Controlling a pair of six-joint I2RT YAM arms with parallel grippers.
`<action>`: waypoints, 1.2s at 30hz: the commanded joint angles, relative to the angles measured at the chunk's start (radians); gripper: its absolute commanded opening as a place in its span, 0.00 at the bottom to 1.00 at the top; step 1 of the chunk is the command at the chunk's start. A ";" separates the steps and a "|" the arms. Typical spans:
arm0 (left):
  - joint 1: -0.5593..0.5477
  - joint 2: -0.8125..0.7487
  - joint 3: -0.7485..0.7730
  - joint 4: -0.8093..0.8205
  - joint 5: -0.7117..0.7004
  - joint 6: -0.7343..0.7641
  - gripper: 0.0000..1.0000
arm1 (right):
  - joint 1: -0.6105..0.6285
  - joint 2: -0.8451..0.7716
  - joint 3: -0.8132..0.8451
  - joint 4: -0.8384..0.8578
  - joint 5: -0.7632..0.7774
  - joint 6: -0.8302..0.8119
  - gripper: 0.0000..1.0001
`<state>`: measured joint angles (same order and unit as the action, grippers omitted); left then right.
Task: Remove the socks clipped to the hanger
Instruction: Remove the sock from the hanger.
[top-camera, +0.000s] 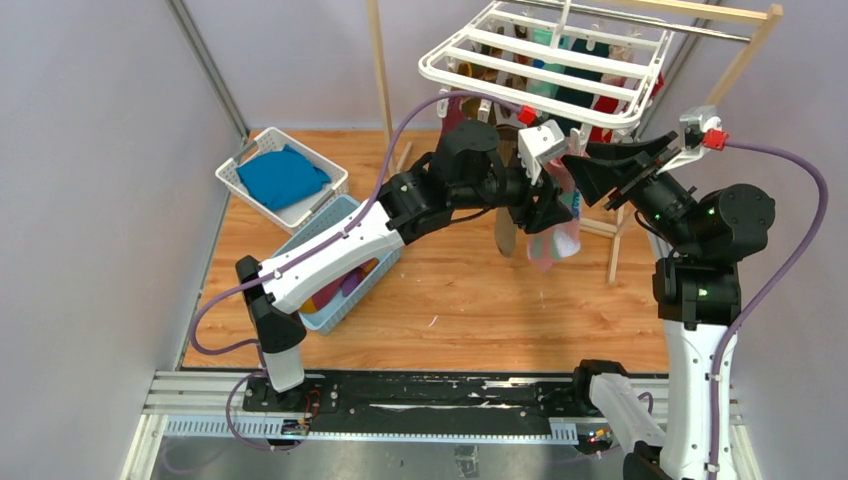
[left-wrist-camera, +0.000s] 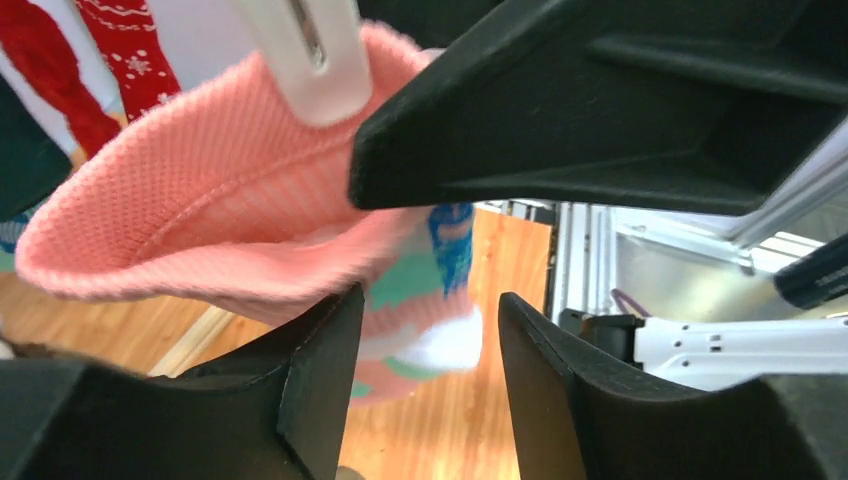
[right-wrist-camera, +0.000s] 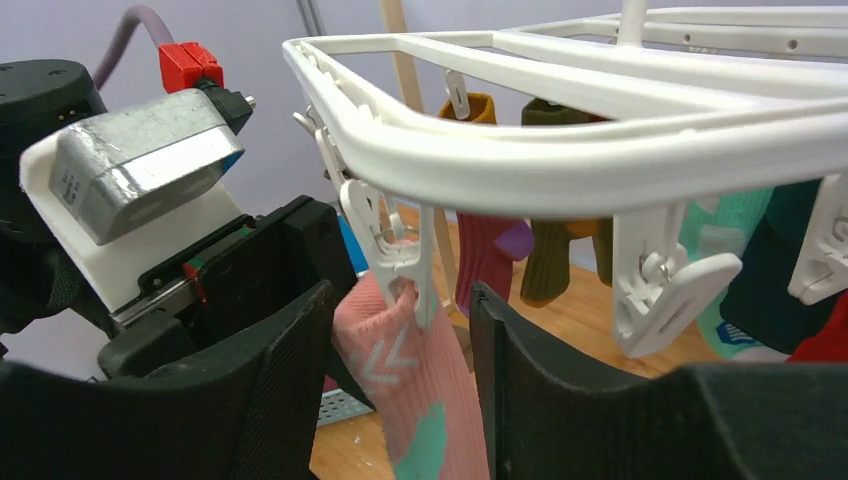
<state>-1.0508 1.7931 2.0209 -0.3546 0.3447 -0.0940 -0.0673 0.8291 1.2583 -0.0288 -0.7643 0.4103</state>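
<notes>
The white hanger (top-camera: 545, 62) hangs at the back with several socks clipped under it. A pink sock with teal and white patterns (top-camera: 556, 236) hangs from a white clip (right-wrist-camera: 396, 250) on the frame's near edge. My right gripper (right-wrist-camera: 400, 292) is open, its fingers on either side of the clip and the sock's cuff (right-wrist-camera: 400, 340). My left gripper (left-wrist-camera: 428, 300) is open just below the cuff (left-wrist-camera: 200, 200), its left finger (left-wrist-camera: 310, 360) against the cuff's underside. In the top view both grippers, the left (top-camera: 551, 205) and the right (top-camera: 592, 170), meet at this sock.
Purple, olive, teal and red socks (right-wrist-camera: 545, 250) hang on other clips. A white basket (top-camera: 240, 180) with a blue cloth and a blue basket (top-camera: 385, 265) holding socks stand at the left. Wooden rack poles (top-camera: 380, 70) flank the hanger.
</notes>
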 joint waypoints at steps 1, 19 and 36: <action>-0.005 -0.008 0.002 -0.040 -0.070 0.012 0.63 | -0.016 -0.014 0.051 -0.117 0.036 -0.081 0.52; 0.174 -0.142 -0.141 -0.002 0.113 0.265 0.93 | -0.016 0.014 0.049 -0.050 -0.047 -0.033 0.43; 0.189 -0.055 0.020 0.023 0.215 0.256 0.65 | -0.016 0.019 0.034 -0.013 -0.109 0.007 0.41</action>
<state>-0.8661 1.7180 2.0197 -0.3840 0.5571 0.2249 -0.0681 0.8566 1.2980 -0.0856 -0.8314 0.3958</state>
